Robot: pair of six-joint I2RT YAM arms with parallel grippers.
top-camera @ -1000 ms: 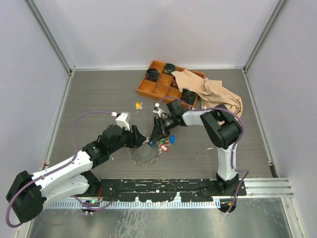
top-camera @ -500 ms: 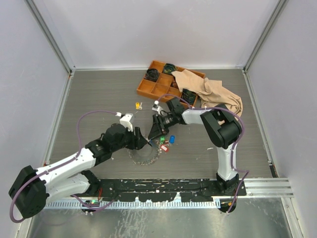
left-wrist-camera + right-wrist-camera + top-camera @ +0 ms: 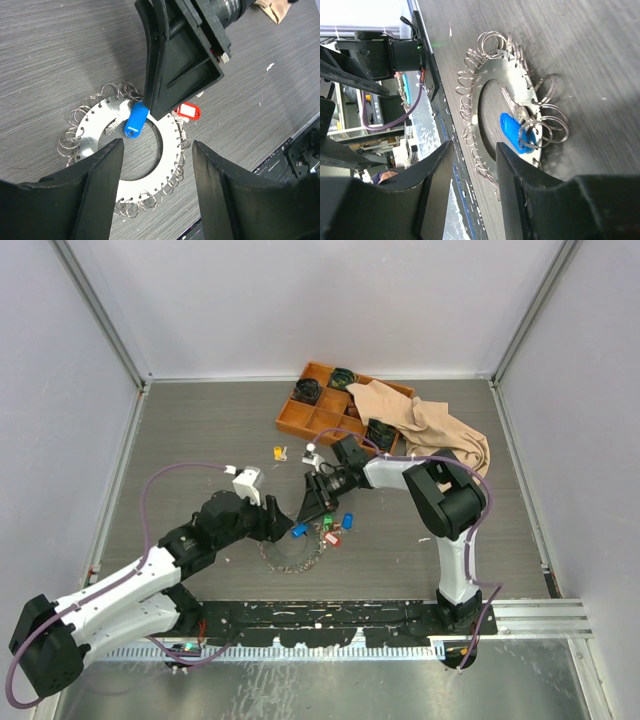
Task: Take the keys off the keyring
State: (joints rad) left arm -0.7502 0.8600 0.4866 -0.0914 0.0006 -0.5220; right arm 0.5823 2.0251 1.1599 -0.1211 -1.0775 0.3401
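Observation:
The keyring (image 3: 95, 131) is a flat silver disc with a wide hole, edged with many small wire loops, and lies on the table (image 3: 290, 554). A silver key with a blue cap (image 3: 135, 119) rests across its inner rim (image 3: 512, 131). A red tag (image 3: 189, 111) lies at its right edge. My left gripper (image 3: 157, 150) hovers open above the ring's far left side, with nothing between the fingers. My right gripper (image 3: 474, 150) is open too, and its fingertips (image 3: 152, 102) come down right beside the blue cap. In the top view both grippers, left (image 3: 280, 525) and right (image 3: 312, 508), meet over the ring.
An orange compartment tray (image 3: 300, 420) stands at the back with a beige cloth (image 3: 425, 425) draped over its right side. A yellow tag (image 3: 280, 452) lies alone. A loose blue tag (image 3: 348, 521) and a red one (image 3: 331, 538) lie right of the ring. A black rail (image 3: 330, 615) runs along the near edge.
Both grippers' jaws have spread a little wider. My left gripper edged right over the ring and drew slightly back. The right gripper shifted a little up and left. The ring stayed put.

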